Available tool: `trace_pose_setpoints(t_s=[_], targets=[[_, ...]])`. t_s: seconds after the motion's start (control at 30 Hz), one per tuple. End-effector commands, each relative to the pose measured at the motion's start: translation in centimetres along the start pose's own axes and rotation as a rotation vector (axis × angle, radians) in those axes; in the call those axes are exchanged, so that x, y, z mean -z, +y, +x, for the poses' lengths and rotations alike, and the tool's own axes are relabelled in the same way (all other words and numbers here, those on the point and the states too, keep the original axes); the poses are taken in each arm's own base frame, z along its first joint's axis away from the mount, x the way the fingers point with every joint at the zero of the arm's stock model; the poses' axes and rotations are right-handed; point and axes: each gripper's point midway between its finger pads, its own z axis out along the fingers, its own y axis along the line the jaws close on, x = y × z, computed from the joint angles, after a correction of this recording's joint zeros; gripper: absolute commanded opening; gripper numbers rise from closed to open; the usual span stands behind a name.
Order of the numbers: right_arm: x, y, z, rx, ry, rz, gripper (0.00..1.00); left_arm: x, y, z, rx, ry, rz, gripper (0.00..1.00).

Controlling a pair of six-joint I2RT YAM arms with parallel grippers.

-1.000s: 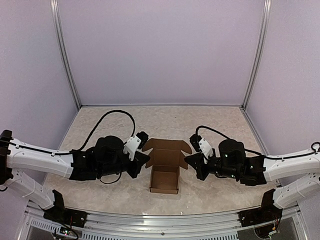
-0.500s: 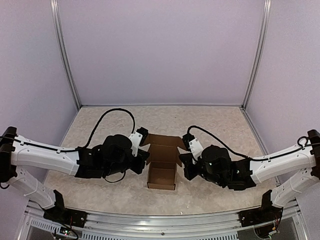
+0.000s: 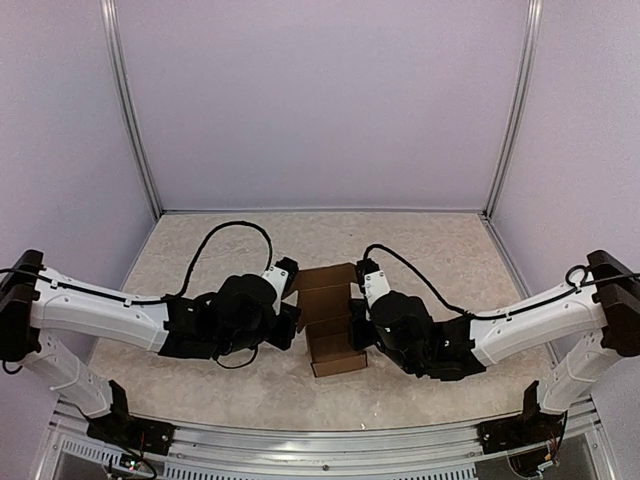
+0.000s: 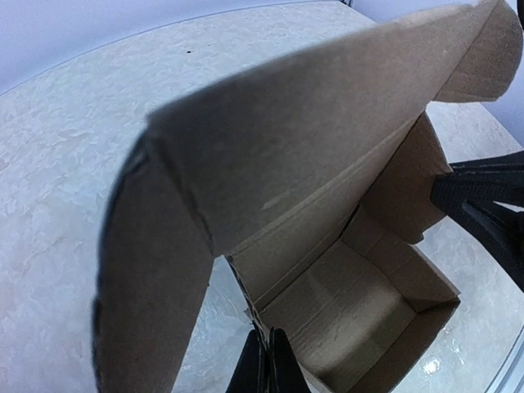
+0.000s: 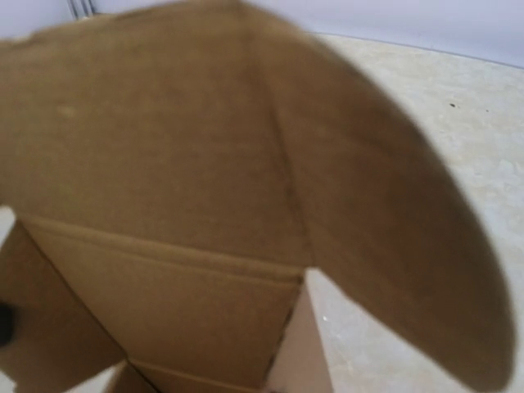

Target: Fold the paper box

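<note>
The left end effector (image 3: 288, 322) and the right end effector (image 3: 358, 326), fingers drawn together on nothing, closely flank the paper box (image 3: 333, 322). The open-topped box stands mid-surface (image 3: 440, 250), its lid flap raised behind.

Brown cardboard paper box (image 3: 333, 320), partly folded: open-topped squarish tray resting on the marbled tabletop, its lid panel raised at the far side, side flaps curving inward.

Left arm (image 3: 100, 312), right arm (image 3: 530, 318) moved inward; paper box (image 3: 327, 295) flaps folded.
</note>
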Motion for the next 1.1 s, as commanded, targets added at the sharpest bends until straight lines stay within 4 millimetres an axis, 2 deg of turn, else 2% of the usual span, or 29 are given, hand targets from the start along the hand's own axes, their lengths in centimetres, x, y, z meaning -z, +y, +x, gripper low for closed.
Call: trace_pose_setpoints(t_s=[0.0, 0.3, 1.07], targets=[[0.4, 3.0, -0.7, -0.051, -0.027, -0.083, 0.00, -0.1, -2.1, -1.1, 0.040, -0.014, 0.056, 0.00], [0.7, 2.0, 1.3, -0.063, -0.008, -0.045, 0.00, -0.3, -2.7, -2.0, 0.081, -0.029, 0.059, 0.00], [1.2, 0.9, 3.7, -0.058, -0.007, 0.012, 0.00, -1.7, -3.6, 0.5, 0.124, 0.019, -0.021, 0.00]])
